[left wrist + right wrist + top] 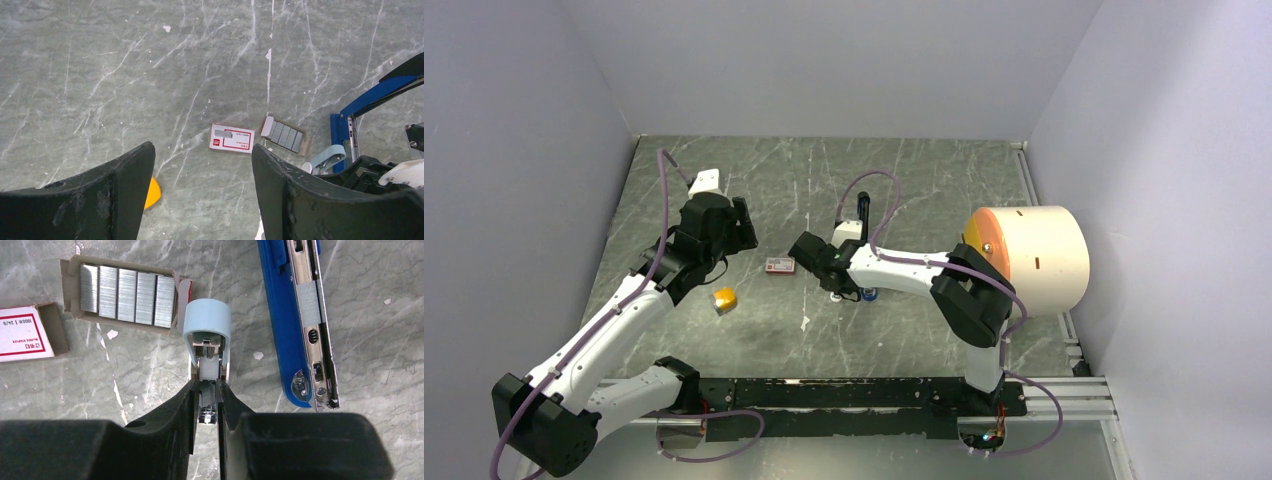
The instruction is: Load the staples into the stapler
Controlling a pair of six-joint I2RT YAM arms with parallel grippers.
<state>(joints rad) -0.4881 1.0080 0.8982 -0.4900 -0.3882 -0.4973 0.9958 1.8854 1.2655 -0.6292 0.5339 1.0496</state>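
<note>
Pinching ribbed silvery staples [207, 404] in right fingers [185, 412]; left fingers [277, 192] spread wide; blue stapler [278, 315] lying open.

On the desk [904, 180] I count one blue stapler [280, 315], five blocks of staples [127, 295] in one open tray [67, 290], one red-and-white box [20, 335], one orange-yellow block [724, 299], one light-blue tool [207, 322] and one big cream cylinder [1039, 258].

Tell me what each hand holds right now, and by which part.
The right hand pinches a block of staples by its sides, over a small light-blue tool with the rounded end pointing away from the wrist. The left hand is open and holds nothing.
</note>
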